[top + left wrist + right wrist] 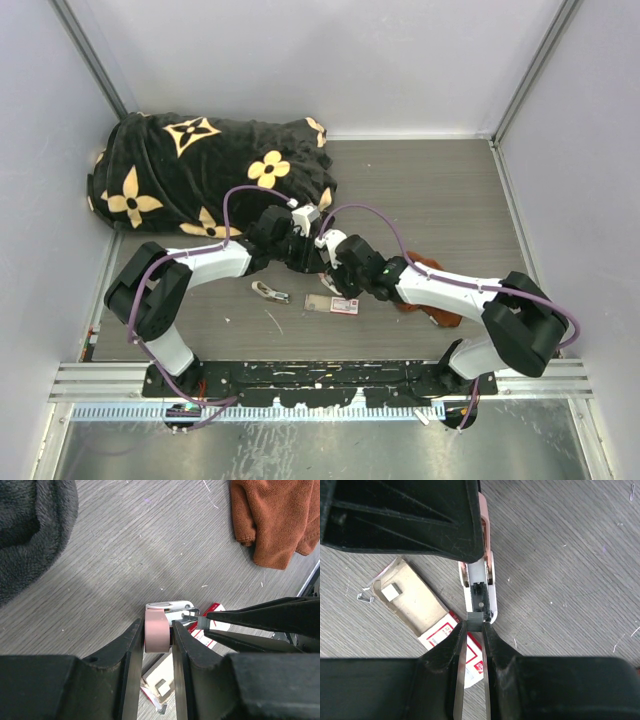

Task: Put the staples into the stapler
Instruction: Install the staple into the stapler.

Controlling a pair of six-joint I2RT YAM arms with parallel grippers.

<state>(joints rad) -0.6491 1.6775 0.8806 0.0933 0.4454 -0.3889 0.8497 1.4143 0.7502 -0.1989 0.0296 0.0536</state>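
Held at its pink rear end by the left fingers (pixel 131 650), pressed onto it from both sides: a finger-length mini stapler (pixel 481 587) of pale pink and white plastic with a metal inner part. Pinched in the right fingers (pixel 454 652), tips nearly together around it: a short silvery-grey strip of staples (pixel 479 620).

Met end to end, strip touching the stapler's open front end, directly opposite the left fingers. Ran, as a long axis, straight from one pair of fingers to the other. Judged the coming move to turn on that line: probably a push of the strip along the axis into the channel, toward the left fingers, right arm travelling.

Showed, from the right wrist, the dark channel open from above and the strip centred across its mouth. Showed, from the left wrist, the same meeting side-on, strip level with the stapler's metal tip. Showed the stapler only in part between both grippers from above; gave also a small flat white box with red-pink label (pixel 332 304) on the grey wood-grain table (pixel 450 200), just nearward of the stapler, and a rust-brown cloth (pixel 275 520) off to the stapler's right. Could not tell whether the stapler rested on the table.
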